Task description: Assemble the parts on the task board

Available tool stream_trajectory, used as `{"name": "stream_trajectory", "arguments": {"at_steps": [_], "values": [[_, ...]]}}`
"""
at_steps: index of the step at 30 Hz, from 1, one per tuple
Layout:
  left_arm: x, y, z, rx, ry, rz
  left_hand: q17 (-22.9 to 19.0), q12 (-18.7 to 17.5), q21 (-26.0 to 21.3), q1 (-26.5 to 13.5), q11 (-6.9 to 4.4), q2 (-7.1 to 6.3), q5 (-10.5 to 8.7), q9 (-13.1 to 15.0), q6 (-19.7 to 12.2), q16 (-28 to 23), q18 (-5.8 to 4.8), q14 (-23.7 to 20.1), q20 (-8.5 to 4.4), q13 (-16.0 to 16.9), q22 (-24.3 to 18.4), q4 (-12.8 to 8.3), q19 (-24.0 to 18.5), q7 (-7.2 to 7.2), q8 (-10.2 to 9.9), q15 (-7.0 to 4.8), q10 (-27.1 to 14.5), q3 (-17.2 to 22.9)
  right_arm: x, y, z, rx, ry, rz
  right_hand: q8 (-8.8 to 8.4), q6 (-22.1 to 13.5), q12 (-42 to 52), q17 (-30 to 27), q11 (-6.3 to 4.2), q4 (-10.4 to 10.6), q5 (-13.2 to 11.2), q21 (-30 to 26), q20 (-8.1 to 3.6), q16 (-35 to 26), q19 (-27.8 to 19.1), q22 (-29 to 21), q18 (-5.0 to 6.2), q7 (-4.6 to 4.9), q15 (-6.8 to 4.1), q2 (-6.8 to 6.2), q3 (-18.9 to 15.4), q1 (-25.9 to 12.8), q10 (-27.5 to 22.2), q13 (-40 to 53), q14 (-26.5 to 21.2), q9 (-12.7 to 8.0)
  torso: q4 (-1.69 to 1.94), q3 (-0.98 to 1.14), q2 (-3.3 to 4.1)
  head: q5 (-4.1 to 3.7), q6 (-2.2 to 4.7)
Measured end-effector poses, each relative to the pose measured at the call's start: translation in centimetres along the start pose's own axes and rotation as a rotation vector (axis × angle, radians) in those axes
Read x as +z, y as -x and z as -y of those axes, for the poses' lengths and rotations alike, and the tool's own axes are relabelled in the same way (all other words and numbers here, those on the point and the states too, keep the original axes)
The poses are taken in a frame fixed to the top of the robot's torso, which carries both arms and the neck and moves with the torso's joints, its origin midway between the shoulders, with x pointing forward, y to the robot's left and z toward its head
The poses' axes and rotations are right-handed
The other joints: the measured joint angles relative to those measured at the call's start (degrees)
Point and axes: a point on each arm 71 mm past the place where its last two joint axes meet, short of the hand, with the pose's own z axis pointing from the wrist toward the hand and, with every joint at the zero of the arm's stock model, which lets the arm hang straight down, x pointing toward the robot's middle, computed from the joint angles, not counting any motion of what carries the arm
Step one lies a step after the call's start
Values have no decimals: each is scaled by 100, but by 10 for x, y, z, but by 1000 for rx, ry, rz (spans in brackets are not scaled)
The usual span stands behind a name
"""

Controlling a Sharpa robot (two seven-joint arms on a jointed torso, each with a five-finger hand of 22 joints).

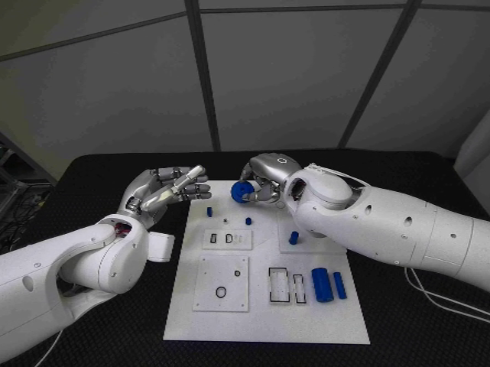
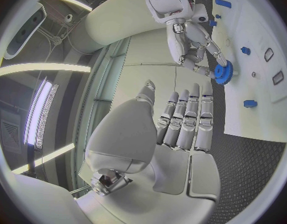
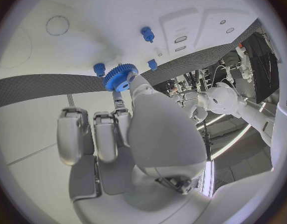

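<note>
Head view: a blue gear (image 1: 242, 191) is held by the right hand (image 1: 269, 177) above the far edge of the task board (image 1: 264, 306), with the board's small blue pegs (image 1: 209, 212) lying just nearer and slightly left of it. The left hand (image 1: 162, 191) is raised off the board's far-left corner with nothing in it, its fingers (image 1: 187, 182) extended toward the gear; it is judged the farther of the two from the work. Two blue cylinders (image 1: 329, 284) are seen lying side by side on the board's near right, long axes running near to far, and another blue piece (image 1: 293, 238) stands beside the right forearm.

Left wrist view: the left hand (image 2: 181, 122) is shown flat and released, fingers straight and together. Beyond them the gear (image 2: 222, 73) is pinched at its rim by the right hand's fingertips (image 2: 196, 64), above the board's edge, with blue pegs (image 2: 245, 50) seated on the white plate beyond.

Right wrist view: the gear (image 3: 121, 77) is seen as a toothed blue disc with a raised hub, gripped at the tips of the right hand (image 3: 140, 129). A short blue peg (image 3: 100, 68) sits just beside it on the board (image 3: 69, 50), and the coming placement is judged to turn on bringing the gear's hole down over such a peg.
</note>
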Motion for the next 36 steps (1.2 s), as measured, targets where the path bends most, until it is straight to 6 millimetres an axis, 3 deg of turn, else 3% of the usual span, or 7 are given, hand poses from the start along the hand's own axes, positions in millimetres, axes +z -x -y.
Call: {"name": "stream_trajectory", "arguments": {"at_steps": [19,28,36], "values": [[0,-1,0,-1,0,-2,-1,0,0,0,0,0,0,0,0,0,0,0,0,0,1,0,0,0,0,0,0,0,6,-7,0,-21,-13,-57,-104,25,-34,0,24,4,-11,0,0,0,0,-1,1,7,0,-15,34,-79,-24,0,0,-17,-12,12,2,13,-26],[0,-1,0,-2,0,-2,-1,0,0,0,0,0,0,0,0,0,0,0,0,0,1,0,0,0,0,0,0,0,8,-8,2,-25,-19,-62,-319,-83,-114,-1,73,41,-443,0,43,0,43,-1,1,24,43,-42,74,-375,-73,0,-1,-58,-12,10,3,11,-29],[0,-1,0,-2,0,-3,-2,0,0,0,0,0,0,0,0,0,0,0,0,0,1,0,0,0,0,0,0,0,9,-9,3,-27,-20,-74,-356,-100,-114,-1,93,57,-464,0,43,0,43,-1,1,26,43,-63,57,-393,-93,-1,-1,-76,-12,10,3,25,-48]]}}
